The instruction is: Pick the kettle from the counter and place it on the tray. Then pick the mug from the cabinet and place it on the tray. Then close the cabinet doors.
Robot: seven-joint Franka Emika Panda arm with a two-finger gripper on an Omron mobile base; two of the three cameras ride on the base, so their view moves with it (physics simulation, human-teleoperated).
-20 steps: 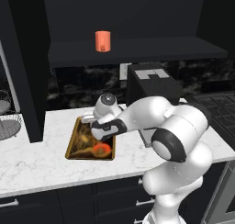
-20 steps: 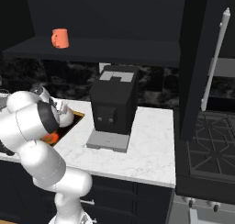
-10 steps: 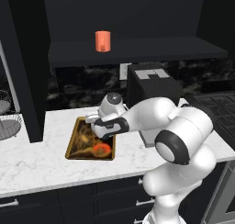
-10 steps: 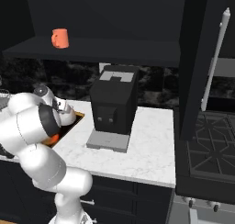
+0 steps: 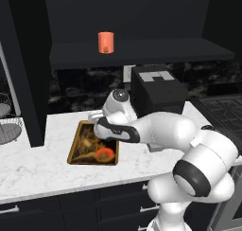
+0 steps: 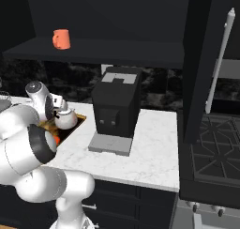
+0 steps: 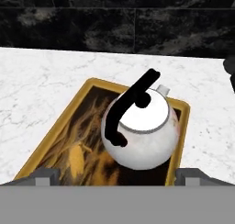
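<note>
The white kettle (image 7: 140, 131) with its black arched handle stands on the golden-rimmed tray (image 7: 78, 140), at the tray's far end. My gripper (image 7: 117, 175) hangs just above it, open, fingertips wide on either side and touching nothing. From the right, the kettle (image 6: 65, 116) sits under my gripper (image 6: 60, 105) on the tray (image 6: 78, 121). In the left base view my arm hides the kettle above the tray (image 5: 75, 147). The salmon-orange mug (image 5: 106, 41) (image 6: 61, 38) stands upright on the shelf of the open cabinet (image 5: 165, 52). The counter (image 5: 38, 164) carries the tray.
A large black boxy machine (image 5: 156, 88) (image 6: 115, 108) stands on the counter right of the tray. An open cabinet door (image 6: 204, 59) with a silver bar handle (image 6: 220, 59) hangs at the right, another door (image 5: 26, 59) at the left. A wire basket (image 5: 7, 126) sits far left; a stove (image 6: 211, 153) lies right.
The gripper is still open above the kettle, which still rests on the tray. The hand has risen a little and drifted right.
</note>
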